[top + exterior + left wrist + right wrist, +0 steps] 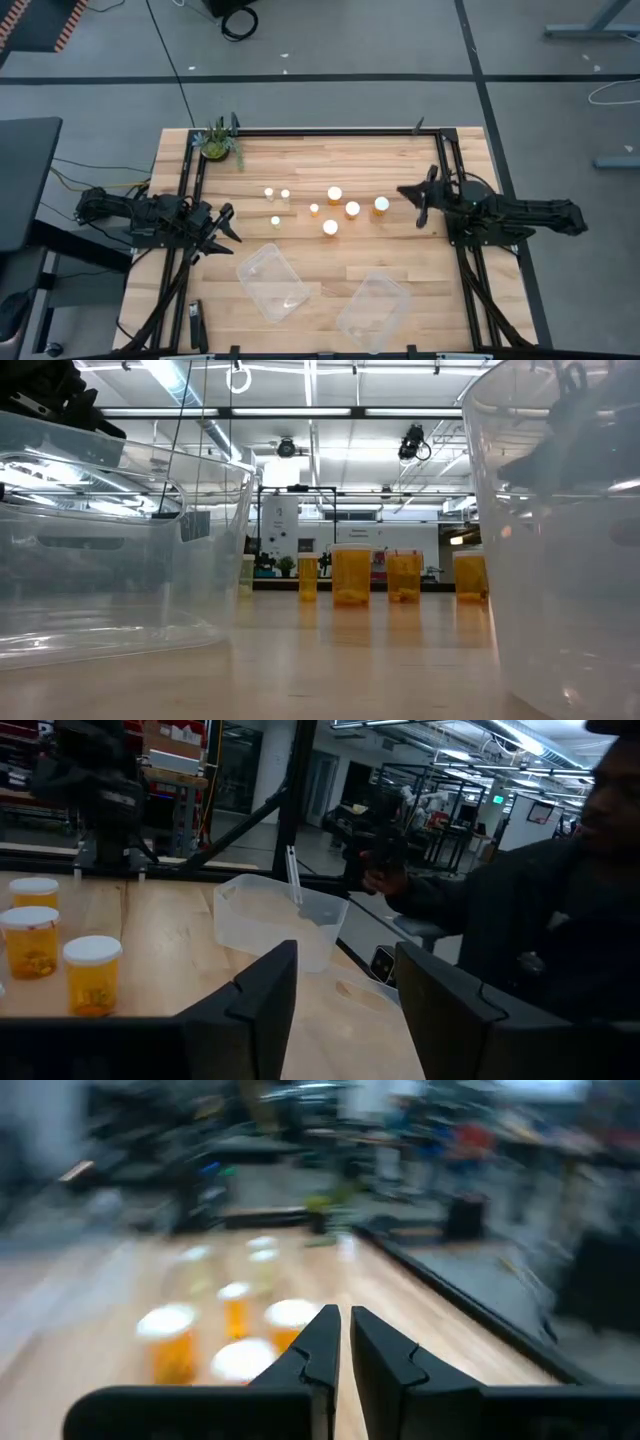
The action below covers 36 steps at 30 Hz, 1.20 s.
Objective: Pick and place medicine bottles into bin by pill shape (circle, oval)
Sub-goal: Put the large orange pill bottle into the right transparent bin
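Observation:
Several medicine bottles, amber with white caps, stand upright on their bases at the middle of the wooden table (440, 280): narrower ones (275, 221) to the left, wider ones (352, 209) to the right. They also show in the low view (351, 575), in the left wrist view (92, 975) and, blurred, in the right wrist view (168, 1342). My left gripper (222, 225) (345, 1010) is held level at the table's left edge, open and with nothing in it. My right gripper (418, 205) (345, 1345) is held level at the right edge, shut on nothing.
Two clear tubs rest on the near half of the table, one left (271, 283) and one right (373, 308). A green potted plant (220, 143) stands at the far left corner. A dark tool (196, 322) lies near the front left. A person (560, 920) stands at the near side of the table.

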Available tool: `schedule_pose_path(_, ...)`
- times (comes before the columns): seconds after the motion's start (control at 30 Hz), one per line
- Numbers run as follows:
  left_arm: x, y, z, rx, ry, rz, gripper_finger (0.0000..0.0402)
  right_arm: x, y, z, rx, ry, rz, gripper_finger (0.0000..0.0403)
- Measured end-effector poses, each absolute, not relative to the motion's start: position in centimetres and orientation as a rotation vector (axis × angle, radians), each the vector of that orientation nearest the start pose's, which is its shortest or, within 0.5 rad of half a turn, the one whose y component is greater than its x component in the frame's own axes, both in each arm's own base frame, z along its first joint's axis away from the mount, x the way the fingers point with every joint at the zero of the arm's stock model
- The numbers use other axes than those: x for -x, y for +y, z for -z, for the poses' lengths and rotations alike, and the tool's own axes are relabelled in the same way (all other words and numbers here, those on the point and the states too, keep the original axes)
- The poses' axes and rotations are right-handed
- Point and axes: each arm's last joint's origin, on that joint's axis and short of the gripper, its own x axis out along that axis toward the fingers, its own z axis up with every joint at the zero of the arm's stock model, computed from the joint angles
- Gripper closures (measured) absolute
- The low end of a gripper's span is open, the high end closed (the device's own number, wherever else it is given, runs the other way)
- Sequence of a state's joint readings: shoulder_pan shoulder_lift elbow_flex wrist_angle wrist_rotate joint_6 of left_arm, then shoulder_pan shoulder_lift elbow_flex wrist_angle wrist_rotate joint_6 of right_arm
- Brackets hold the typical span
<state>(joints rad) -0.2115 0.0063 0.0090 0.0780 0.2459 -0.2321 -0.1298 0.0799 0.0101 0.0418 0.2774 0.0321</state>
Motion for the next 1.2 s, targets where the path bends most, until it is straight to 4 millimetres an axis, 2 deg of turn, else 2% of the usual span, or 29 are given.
schedule_pose_path(0.1, -9.3, -2.7, -17.4, 0.227, -0.028, 0.465, 0.0223, -9.7, -2.7, -16.6, -0.171, -0.031, 0.558, 0.0366)
schedule_pose_path(0.27, -9.3, -2.7, -17.4, 0.227, -0.028, 0.464, 0.0221, -9.5, -3.2, -16.6, -0.183, -0.041, 0.617, 0.0366)
schedule_pose_path(0.5, -9.3, -2.7, -17.4, 0.227, -0.028, 0.464, 0.0224, -9.5, -3.2, -16.5, -0.253, -0.058, 0.596, 0.0366)
schedule_pose_path(0.7, -9.3, -2.7, -17.4, 0.227, -0.028, 0.464, 0.0221, -9.8, -2.8, -16.3, -0.342, 0.002, 0.458, 0.0366)
schedule_pose_path(1.2, -9.3, -2.7, -17.4, 0.227, -0.028, 0.465, 0.0224, -10.6, -3.1, -14.9, -0.453, 0.182, 0.519, 0.0366)
